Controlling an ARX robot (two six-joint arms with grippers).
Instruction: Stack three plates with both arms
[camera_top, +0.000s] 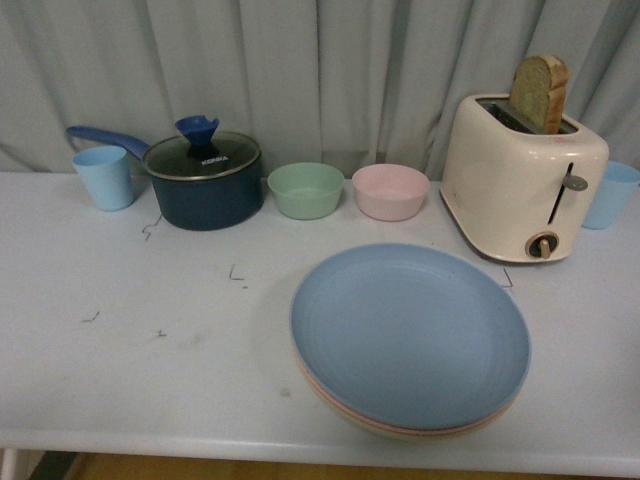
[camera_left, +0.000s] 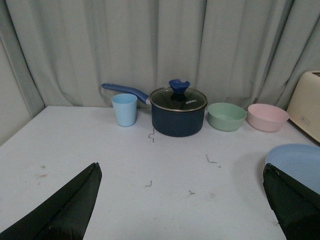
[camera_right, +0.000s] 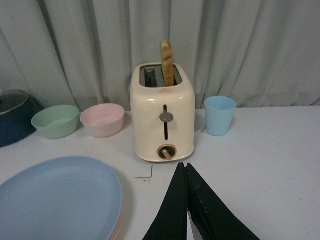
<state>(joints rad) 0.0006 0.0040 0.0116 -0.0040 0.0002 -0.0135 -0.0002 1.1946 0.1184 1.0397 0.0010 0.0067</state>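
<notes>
The three plates sit in one stack on the near right part of the bench (camera_top: 120, 380). The light blue plate (camera_top: 410, 335) lies on top, and below its near rim show the thin edges of the pink plate (camera_top: 340, 405) and the cream-beige plate (camera_top: 420, 434), though which of the two is lower is hard to tell. The stack rests just in front of the cream toaster (camera_top: 522, 180), which holds a slice of bread (camera_top: 541, 92) upright in its slot.

Along the far side of the bench, from left to right, stand a light blue cup (camera_top: 103, 177), a dark blue pot (camera_top: 203, 181) with a glass lid and a long handle, a green bowl (camera_top: 306, 190) and a pink bowl (camera_top: 390, 191), close together. A second blue cup (camera_top: 609, 194) stands right of the toaster.

Neither arm appears in the front view. In the left wrist view the left pincer (camera_left: 182, 210) is spread wide, its two black fingers (camera_left: 65, 210) at either edge of the picture, holding nothing, above bare bench left of the stack. In the right wrist view the right pincer (camera_right: 187, 200) has its fingers pressed together with nothing between them, above the bench just right of the stack and in front of the toaster
</notes>
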